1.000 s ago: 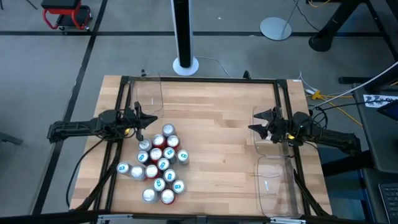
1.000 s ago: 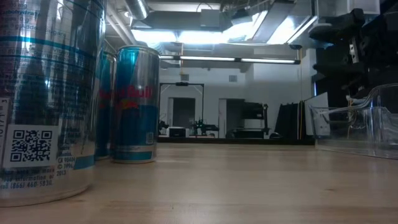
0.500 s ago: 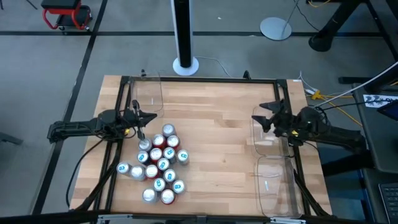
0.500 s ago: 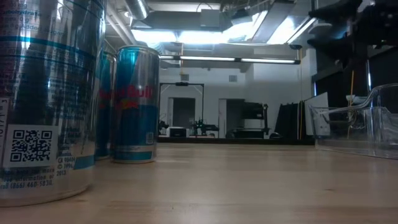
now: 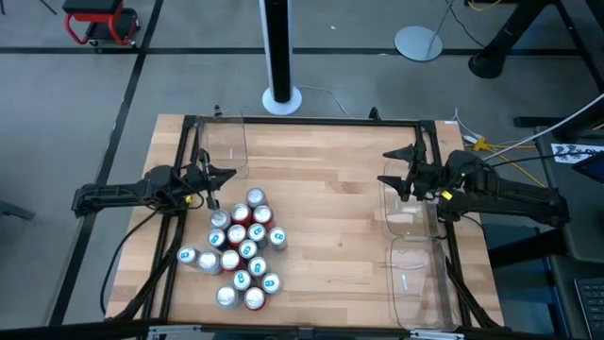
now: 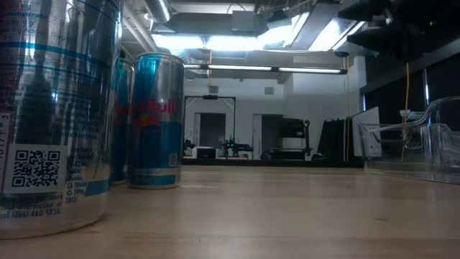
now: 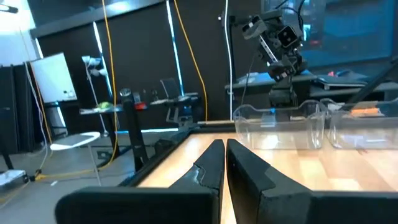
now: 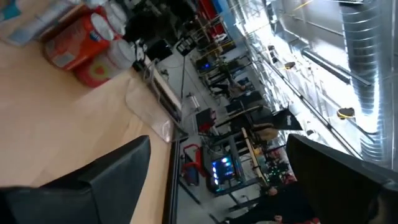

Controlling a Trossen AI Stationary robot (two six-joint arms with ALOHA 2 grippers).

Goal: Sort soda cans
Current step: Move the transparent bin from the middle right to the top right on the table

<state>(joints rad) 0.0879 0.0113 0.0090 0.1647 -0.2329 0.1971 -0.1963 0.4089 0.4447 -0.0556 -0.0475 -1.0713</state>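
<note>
Soda cans (image 5: 240,247) clustered upright, unsorted, for picking. Left end effector (image 5: 225,176) pinched closed, empty, parked just beside cluster. Right end effector (image 5: 389,169) spread wide, empty, held well apart from cluster, over clear bin (image 5: 408,213).

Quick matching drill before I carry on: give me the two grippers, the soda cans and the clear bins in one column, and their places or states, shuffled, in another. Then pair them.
1. left gripper
2. right gripper
3. soda cans
4. clear bins

A. clustered at the table's left-front
B. open, above the right edge
C. shut, just behind the can cluster
D. lined along the table's right side

Pairs: 1-C, 2-B, 3-A, 4-D
</note>
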